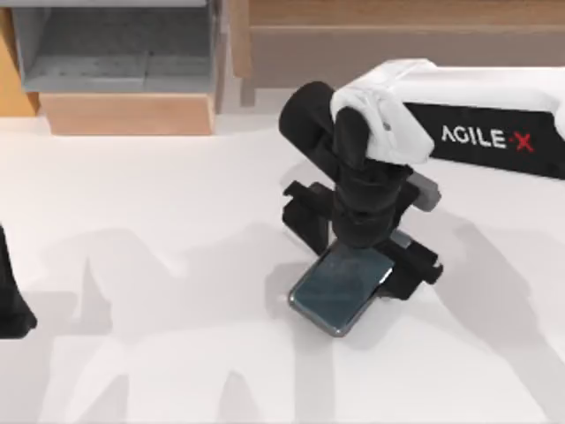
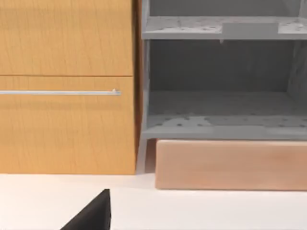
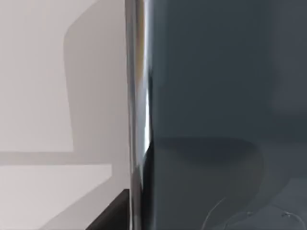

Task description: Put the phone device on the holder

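The phone device (image 1: 342, 293), a glossy dark blue-grey slab with a silvery rim, leans tilted near the table's middle right. Its upper end runs under my right gripper (image 1: 364, 252), which reaches down from the white arm and is shut on it. The gripper's black fingers stick out on both sides behind the phone. In the right wrist view the phone device (image 3: 220, 115) is very close, its silvery rim (image 3: 136, 96) running upright. My left gripper (image 1: 13, 305) is parked at the table's left edge.
A grey open shelf unit (image 1: 115, 44) on a wooden base (image 1: 128, 115) stands at the back left, with a wooden cabinet (image 1: 397, 26) along the back right. In the left wrist view are a wooden drawer front (image 2: 67, 86) and the shelf unit (image 2: 225, 96). White table (image 1: 159, 265) surrounds the phone device.
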Tool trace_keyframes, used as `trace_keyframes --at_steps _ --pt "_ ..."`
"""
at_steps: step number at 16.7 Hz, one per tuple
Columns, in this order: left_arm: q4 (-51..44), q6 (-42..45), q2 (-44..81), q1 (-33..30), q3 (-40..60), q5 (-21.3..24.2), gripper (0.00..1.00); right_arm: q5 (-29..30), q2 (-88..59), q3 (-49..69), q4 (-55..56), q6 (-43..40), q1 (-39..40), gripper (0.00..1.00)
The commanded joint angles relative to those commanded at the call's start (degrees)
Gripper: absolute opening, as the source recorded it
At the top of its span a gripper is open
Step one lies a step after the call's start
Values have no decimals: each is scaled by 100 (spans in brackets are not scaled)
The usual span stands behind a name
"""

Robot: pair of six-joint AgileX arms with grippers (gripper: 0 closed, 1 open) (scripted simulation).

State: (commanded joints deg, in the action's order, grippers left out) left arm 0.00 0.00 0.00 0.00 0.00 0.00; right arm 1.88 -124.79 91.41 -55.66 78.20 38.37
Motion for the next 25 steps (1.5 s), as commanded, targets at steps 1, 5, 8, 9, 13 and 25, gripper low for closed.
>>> trace_keyframes --at_steps 1,5,8,9,13,25 --pt "0 0 0 0 0 0 100 -26 49 32 28 -35 -47 0" --pt "0 0 0 0 0 0 100 -374 743 -79 373 -675 -785 0" --pt "0 0 0 0 0 0 100 -761 1718 -638 869 -1689 -1852 0" --pt "0 0 0 0 0 0 100 -890 2099 -866 1062 -2101 -2247 0" --pt "0 0 0 0 0 0 100 -1370 3435 -1639 1692 -3564 -3539 0" --pt "0 0 0 0 0 0 100 -2537 5562 -3598 3285 -7063 -6345 0"
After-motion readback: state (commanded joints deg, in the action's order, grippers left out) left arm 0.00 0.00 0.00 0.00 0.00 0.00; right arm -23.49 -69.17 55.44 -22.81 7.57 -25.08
